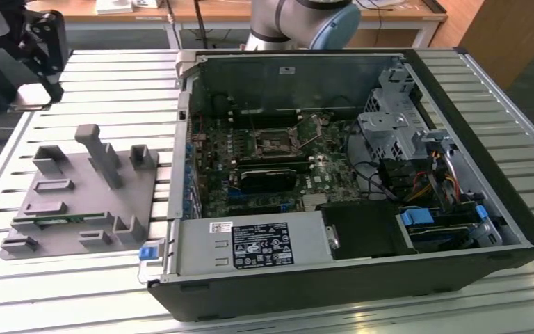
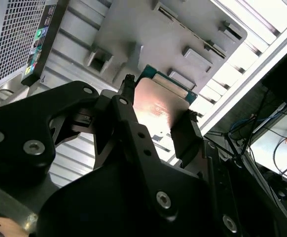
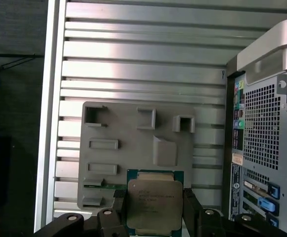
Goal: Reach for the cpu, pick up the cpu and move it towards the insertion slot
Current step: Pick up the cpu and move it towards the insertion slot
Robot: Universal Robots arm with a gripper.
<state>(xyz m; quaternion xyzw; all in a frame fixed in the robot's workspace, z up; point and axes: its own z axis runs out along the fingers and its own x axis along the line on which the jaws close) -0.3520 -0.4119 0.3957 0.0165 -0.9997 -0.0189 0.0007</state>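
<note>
The cpu [image 3: 152, 207] sits clamped between the two black fingers [image 3: 118, 210] of the gripper [image 3: 153, 197], above the grey fixture tray [image 3: 133, 148]. The insertion slot [image 1: 274, 141] lies mid-frame in the exterior view, inside the open computer case [image 1: 489, 174], well apart from the tray.

Bright, even light falls from above on the aluminium slat table [image 1: 100, 76], and its ribs throw pale glare at the exterior view's left and along the lower edge. Inside the open computer case [image 1: 286, 76] it is dimmer, with the motherboard [image 1: 248, 139] in soft shadow under the walls. In the second wrist view the cpu [image 2: 158, 108] carries a warm pinkish sheen, the slats behind it wash out to white, and my pincer [image 2: 158, 98] is a near-black silhouette. In the first wrist view the grey fixture plate [image 3: 133, 148] is flatly lit, with short shadows beside its blocks.
</note>
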